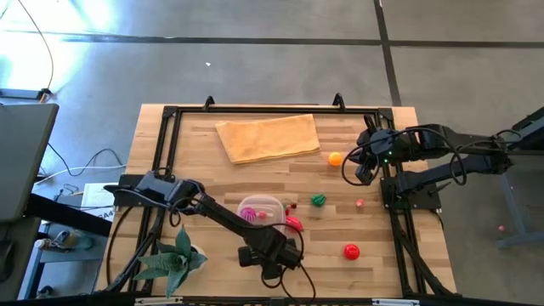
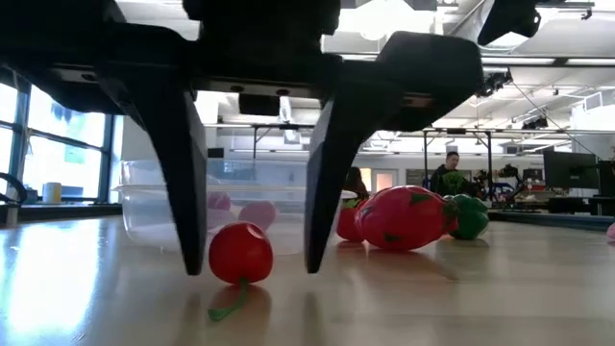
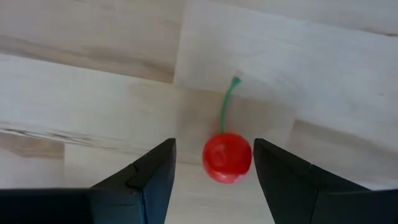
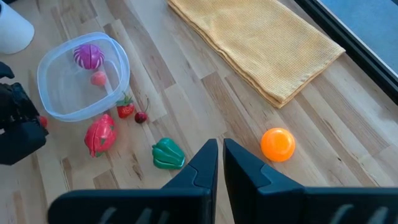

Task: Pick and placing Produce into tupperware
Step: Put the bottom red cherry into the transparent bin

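My left gripper (image 3: 214,149) stands open near the table's near edge, pointing down. Its fingers straddle a small red cherry (image 3: 227,157) with a green stem without touching it. The cherry (image 2: 240,252) rests on the wood, and the gripper hides it in the high view. The clear round tupperware (image 1: 274,201) sits just beyond and holds a magenta piece (image 4: 89,56) and a small pink one. An orange (image 1: 335,158), a green pepper (image 1: 318,201), a red-pink dragon fruit, a red tomato (image 1: 351,251) and smaller red pieces lie around. My right gripper (image 4: 220,162) hovers shut at the right side.
A tan folded cloth (image 1: 268,138) lies at the far side. A green spiky plant (image 1: 174,259) stands at the near left corner. Black frame rails (image 1: 166,153) border the wooden table. People (image 2: 452,173) show in the room beyond.
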Controlling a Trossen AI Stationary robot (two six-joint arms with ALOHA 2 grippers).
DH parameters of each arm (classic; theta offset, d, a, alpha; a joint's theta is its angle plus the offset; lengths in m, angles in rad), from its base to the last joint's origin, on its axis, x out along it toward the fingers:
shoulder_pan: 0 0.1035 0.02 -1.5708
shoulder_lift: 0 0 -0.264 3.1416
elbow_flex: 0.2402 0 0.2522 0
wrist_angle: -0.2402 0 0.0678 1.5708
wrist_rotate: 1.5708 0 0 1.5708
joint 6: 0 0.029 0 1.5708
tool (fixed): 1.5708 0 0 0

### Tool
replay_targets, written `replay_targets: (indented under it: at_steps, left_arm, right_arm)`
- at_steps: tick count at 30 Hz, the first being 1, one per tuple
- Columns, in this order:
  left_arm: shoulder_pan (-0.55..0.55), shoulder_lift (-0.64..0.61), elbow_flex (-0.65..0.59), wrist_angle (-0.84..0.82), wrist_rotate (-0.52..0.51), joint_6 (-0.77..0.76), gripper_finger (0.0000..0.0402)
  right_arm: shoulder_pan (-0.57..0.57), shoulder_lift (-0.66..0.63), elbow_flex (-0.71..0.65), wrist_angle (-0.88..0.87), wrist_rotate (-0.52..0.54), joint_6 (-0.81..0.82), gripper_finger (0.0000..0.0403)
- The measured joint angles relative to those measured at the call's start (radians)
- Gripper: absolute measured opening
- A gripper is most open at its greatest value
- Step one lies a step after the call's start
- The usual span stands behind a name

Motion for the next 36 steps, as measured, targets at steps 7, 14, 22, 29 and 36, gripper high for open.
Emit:
replay_targets:
  at_steps: [7, 14, 22, 29, 36]
  left_arm:
    - [0.000, 0.010, 0.000, -0.009, -0.003, 0.000, 0.0204]
    - [-0.001, 0.011, 0.000, -0.006, -0.010, 0.001, 0.0204]
    - [-0.001, 0.011, 0.000, -0.003, -0.010, 0.000, 0.0156]
    - [0.000, 0.011, 0.000, -0.003, -0.001, 0.001, 0.0110]
    - [0.000, 0.011, 0.000, 0.000, 0.001, 0.001, 0.0113]
  right_arm:
    - [0.000, 0.000, 0.000, 0.000, 0.000, 0.000, 0.0018]
    - [0.000, 0.000, 0.000, 0.000, 0.000, 0.000, 0.0018]
    - [0.000, 0.000, 0.000, 0.000, 0.000, 0.000, 0.0018]
    - [0.000, 0.000, 0.000, 0.000, 0.000, 0.000, 0.0018]
    - [0.000, 0.000, 0.000, 0.000, 0.000, 0.000, 0.0018]
